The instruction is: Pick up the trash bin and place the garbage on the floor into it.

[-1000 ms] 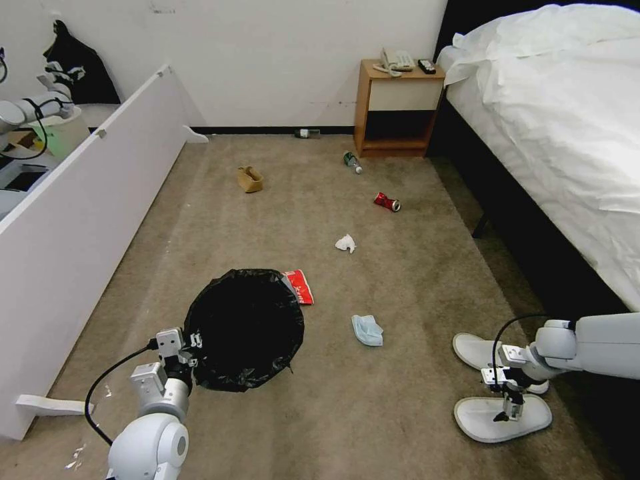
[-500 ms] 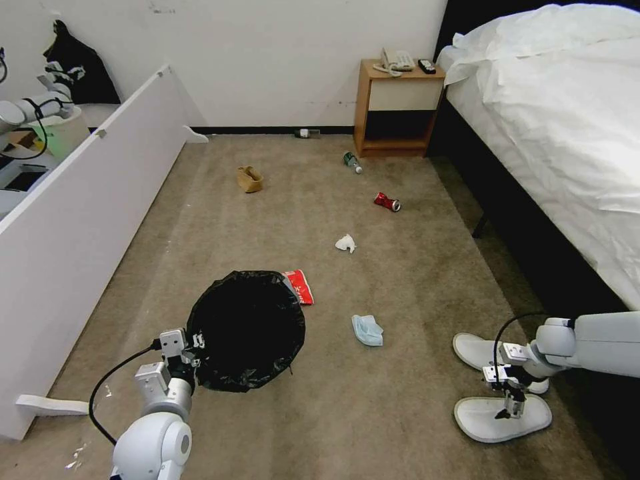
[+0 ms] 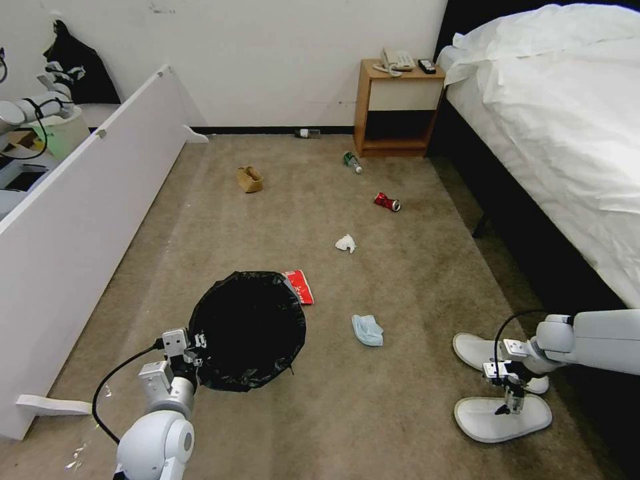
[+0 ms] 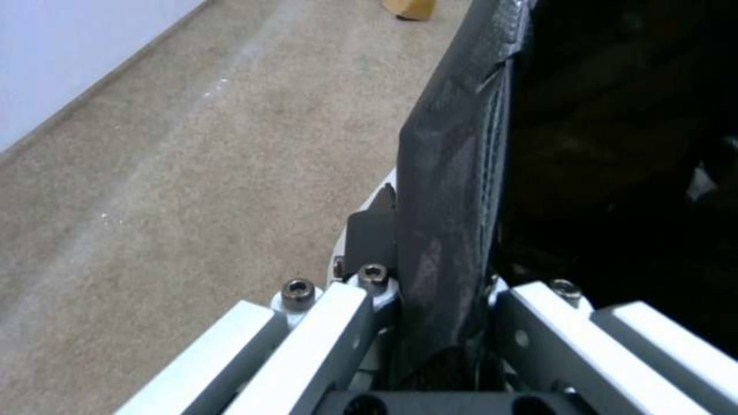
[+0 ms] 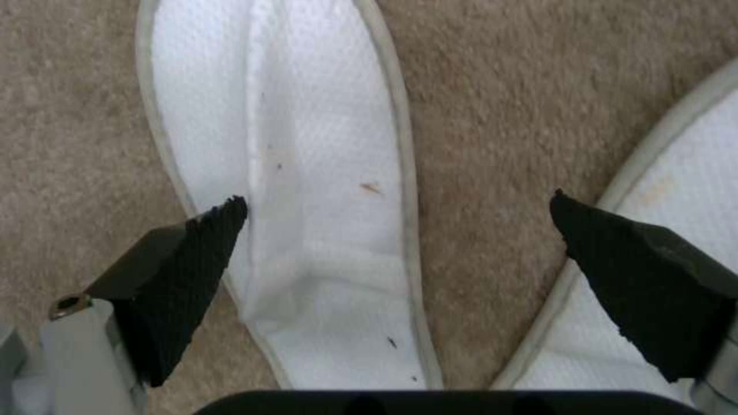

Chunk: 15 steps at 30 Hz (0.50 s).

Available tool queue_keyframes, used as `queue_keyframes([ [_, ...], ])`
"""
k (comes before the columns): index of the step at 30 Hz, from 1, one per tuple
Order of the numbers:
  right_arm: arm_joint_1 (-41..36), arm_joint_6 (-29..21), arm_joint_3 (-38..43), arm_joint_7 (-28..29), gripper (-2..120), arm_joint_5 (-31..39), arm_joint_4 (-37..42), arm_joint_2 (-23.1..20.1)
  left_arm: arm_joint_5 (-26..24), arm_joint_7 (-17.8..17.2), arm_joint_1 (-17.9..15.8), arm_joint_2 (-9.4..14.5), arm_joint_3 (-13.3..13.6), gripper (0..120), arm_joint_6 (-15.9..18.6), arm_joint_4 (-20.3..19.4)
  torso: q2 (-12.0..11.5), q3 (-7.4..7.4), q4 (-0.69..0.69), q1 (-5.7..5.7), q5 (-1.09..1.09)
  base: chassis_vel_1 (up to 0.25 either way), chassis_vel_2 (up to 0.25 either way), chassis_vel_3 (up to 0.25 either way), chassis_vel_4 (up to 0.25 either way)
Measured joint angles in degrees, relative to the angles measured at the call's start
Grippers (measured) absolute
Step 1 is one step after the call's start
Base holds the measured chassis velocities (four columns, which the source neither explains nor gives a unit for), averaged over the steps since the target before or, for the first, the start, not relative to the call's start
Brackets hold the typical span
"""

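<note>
The trash bin [image 3: 247, 330], lined with a black bag, hangs low over the floor [image 3: 413, 280] at the lower left. My left gripper [image 3: 193, 348] is shut on its near rim; the left wrist view shows the bag's folded edge [image 4: 454, 190] clamped between the jaws. My right gripper [image 3: 510, 405] stands open, pointing down just above the nearer of two white slippers [image 3: 480, 423]. In the right wrist view its fingertips [image 5: 207, 242] straddle one slipper [image 5: 308, 173], with the other slipper [image 5: 684, 167] alongside. A red packet [image 3: 300, 285] lies beside the bin, a blue face mask [image 3: 367, 330] to its right.
Farther off lie a white tissue [image 3: 345, 243], a red can [image 3: 387, 201], a green-labelled bottle [image 3: 352, 161], a brown paper bag [image 3: 250, 179] and a bottle [image 3: 307, 133] by the wall. A white panel [image 3: 87, 220] bounds the left, a bed [image 3: 567, 120] the right, a nightstand [image 3: 397, 107] the back.
My right gripper has shifted a little sideways above the near slipper. The left arm has nudged the bin slightly to the right.
</note>
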Motion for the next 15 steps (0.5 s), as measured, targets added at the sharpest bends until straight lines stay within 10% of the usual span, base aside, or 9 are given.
queue_keyframes([
  [15, 0.62, 0.21, 0.93, -0.12, 100, -0.24, -0.02, 1.66, 0.72, 0.10, 0.41, -0.40, 0.17, 2, -0.06, 0.08, 0.00, 0.00, 0.00, 0.00, 0.00, 0.000, 0.000, 0.000, 0.000],
])
